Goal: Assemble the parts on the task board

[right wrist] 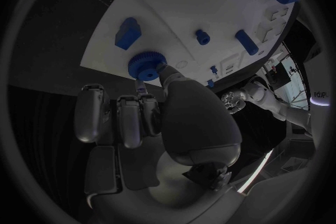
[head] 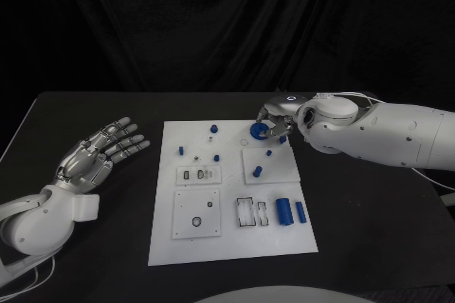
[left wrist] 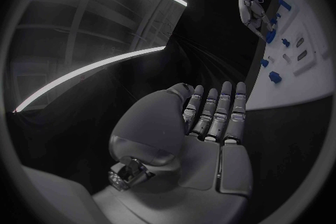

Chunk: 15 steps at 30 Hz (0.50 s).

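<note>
Pinching blue gear (right wrist: 147, 65), right hand (right wrist: 164, 117)

- The left hand (head: 100, 152) hangs open above the black table (head: 95, 109), just off the left edge of the white board (head: 232, 240); bare table lies between them.
- The right hand (head: 275, 122) and its thick arm (head: 379, 135) hang over the board's far right corner, blocking any way in from the right there; the hand holds a blue gear (head: 258, 131).
- Blue pegs (head: 214, 127) stand upright across the far half of the board.
- A blue cylinder (head: 283, 211) and a thinner bar (head: 300, 212) lie near the right edge.
- The board's near strip and lower left plate (head: 197, 213) are low and flat.
</note>
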Tool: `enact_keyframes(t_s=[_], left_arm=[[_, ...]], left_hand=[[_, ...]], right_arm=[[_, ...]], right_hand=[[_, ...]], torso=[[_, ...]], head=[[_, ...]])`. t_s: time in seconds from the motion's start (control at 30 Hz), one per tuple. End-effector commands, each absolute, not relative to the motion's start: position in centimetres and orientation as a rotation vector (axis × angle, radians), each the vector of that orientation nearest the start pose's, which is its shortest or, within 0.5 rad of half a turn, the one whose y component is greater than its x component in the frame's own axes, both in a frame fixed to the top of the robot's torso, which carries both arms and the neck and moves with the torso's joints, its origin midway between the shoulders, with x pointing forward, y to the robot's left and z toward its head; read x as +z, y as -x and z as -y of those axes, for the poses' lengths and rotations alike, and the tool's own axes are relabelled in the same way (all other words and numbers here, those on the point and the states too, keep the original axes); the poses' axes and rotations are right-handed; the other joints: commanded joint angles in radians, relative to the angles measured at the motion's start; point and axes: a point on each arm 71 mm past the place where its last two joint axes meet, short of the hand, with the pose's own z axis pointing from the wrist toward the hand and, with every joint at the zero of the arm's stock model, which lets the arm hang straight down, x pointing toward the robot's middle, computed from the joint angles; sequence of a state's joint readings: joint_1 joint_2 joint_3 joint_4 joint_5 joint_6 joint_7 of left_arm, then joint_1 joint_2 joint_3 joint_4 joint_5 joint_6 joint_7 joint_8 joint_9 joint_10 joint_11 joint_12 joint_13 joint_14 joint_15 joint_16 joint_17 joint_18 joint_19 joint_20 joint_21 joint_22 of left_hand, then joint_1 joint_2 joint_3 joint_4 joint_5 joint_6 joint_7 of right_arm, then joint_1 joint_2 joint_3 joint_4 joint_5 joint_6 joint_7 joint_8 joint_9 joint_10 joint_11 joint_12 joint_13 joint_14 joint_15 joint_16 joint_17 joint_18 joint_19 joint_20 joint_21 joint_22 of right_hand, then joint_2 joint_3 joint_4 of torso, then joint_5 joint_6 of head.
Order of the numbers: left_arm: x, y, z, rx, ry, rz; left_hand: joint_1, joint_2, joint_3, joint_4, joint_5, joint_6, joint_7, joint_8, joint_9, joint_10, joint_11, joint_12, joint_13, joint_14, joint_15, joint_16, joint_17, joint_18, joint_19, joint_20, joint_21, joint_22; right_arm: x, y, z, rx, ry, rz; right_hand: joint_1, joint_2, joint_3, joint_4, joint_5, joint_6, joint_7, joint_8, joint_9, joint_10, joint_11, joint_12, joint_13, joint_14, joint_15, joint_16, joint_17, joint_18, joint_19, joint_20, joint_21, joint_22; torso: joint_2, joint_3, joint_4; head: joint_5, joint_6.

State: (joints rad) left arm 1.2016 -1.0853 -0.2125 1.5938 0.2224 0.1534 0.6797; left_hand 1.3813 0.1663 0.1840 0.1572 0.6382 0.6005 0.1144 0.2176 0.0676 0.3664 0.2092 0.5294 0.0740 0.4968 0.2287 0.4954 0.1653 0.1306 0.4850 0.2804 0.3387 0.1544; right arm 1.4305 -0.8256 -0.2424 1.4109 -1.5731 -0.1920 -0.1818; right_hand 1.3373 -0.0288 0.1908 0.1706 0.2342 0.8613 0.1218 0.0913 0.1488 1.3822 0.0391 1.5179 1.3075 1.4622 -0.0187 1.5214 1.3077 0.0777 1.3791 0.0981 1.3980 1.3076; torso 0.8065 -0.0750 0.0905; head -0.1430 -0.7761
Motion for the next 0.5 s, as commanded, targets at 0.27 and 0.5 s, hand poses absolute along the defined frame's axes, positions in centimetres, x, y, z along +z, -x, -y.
enact_keyframes(t_s=[0.27, 0.5], left_arm=[[-20.75, -43.78, -29.7, -1.964, 1.264, -1.219], [-20.79, -43.82, -29.84, -1.959, 1.266, -1.222]], left_hand=[[0.002, 0.004, 0.011, -0.001, 0.0, -0.005, 0.009, 0.0, 0.0, 0.002, 0.008, 0.003, -0.001, -0.001, 0.005, 0.005, -0.002, -0.008, -0.007, 0.002, 0.005, 0.002], [0.002, 0.004, 0.011, -0.001, 0.0, -0.005, 0.009, 0.0, 0.0, 0.002, 0.008, 0.003, -0.001, -0.001, 0.005, 0.005, -0.002, -0.008, -0.007, 0.002, 0.005, 0.002]], right_arm=[[-16.34, -51.7, 23.08, 0.339, 0.365, -1.705], [-16.08, -51.45, 22.99, 0.366, 0.362, -1.669]], right_hand=[[0.008, 0.0, 0.054, -0.027, 0.208, 0.118, -0.029, 0.092, 0.075, -0.007, -0.024, -0.009, 0.114, 0.04, -0.018, -0.014, 0.152, -0.01, -0.01, -0.021, -0.01, 0.063], [0.033, -0.006, 0.073, -0.063, 0.187, 0.127, -0.023, 0.127, 0.114, -0.001, -0.019, -0.009, 0.116, 0.041, -0.016, -0.017, 0.152, -0.012, -0.005, -0.021, -0.008, 0.07]], torso=[[0.0, -0.0002, 0.001], [0.0, -0.0002, 0.0]], head=[[0.0, 0.0], [0.004, 0.007]])
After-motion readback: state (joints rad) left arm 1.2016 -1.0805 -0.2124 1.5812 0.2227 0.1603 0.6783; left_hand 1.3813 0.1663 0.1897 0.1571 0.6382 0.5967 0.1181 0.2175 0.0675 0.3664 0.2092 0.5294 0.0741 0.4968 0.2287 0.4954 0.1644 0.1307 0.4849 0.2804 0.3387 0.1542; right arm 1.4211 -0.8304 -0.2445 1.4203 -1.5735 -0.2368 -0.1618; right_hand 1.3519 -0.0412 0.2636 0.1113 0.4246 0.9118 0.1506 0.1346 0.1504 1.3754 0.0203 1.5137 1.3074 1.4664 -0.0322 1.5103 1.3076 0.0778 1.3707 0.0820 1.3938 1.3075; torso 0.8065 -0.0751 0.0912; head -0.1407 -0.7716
